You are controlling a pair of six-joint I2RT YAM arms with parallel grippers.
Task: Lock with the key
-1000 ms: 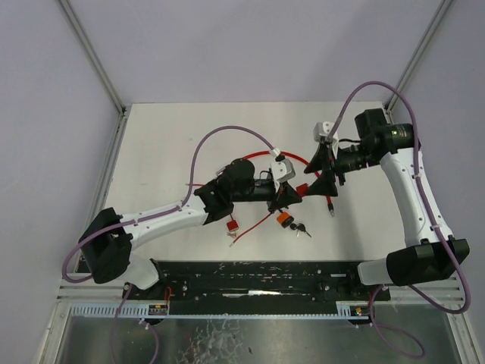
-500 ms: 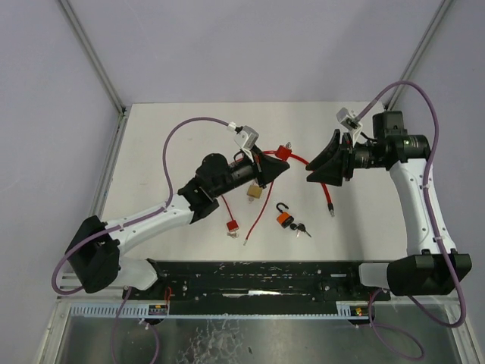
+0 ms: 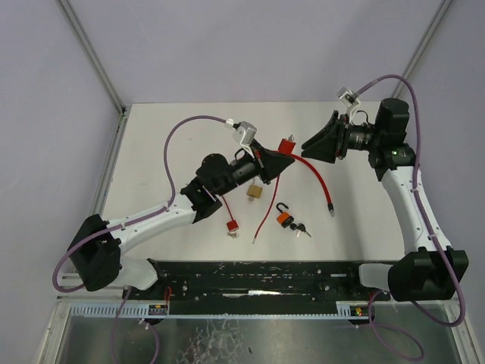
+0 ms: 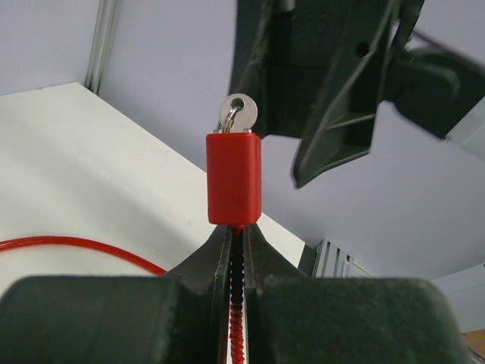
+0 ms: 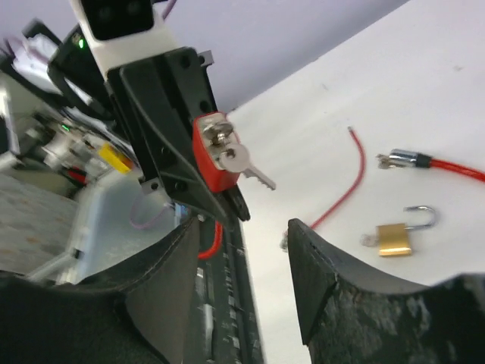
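My left gripper (image 3: 283,157) is shut on the red cable shackle of a red padlock (image 3: 286,145) and holds it up off the table. In the left wrist view the lock body (image 4: 234,178) stands upright just past the left gripper (image 4: 236,229), with a silver key (image 4: 238,114) in its top end. My right gripper (image 3: 307,144) is open right beside the lock, pointing at it. In the right wrist view the key (image 5: 239,163) sticks out of the red padlock (image 5: 211,155), a little ahead of the open right gripper (image 5: 242,225), which holds nothing.
A brass padlock (image 3: 255,192) lies on the white table (image 3: 159,152) below the left gripper. An orange padlock (image 3: 283,218) with black keys (image 3: 301,227) and a small red lock (image 3: 232,225) lie nearer the front. Red cable (image 3: 318,178) trails across the middle.
My left arm has raised the red padlock up and toward the back. The right gripper has drawn back, turned to face the lock, and its jaws have narrowed somewhat.
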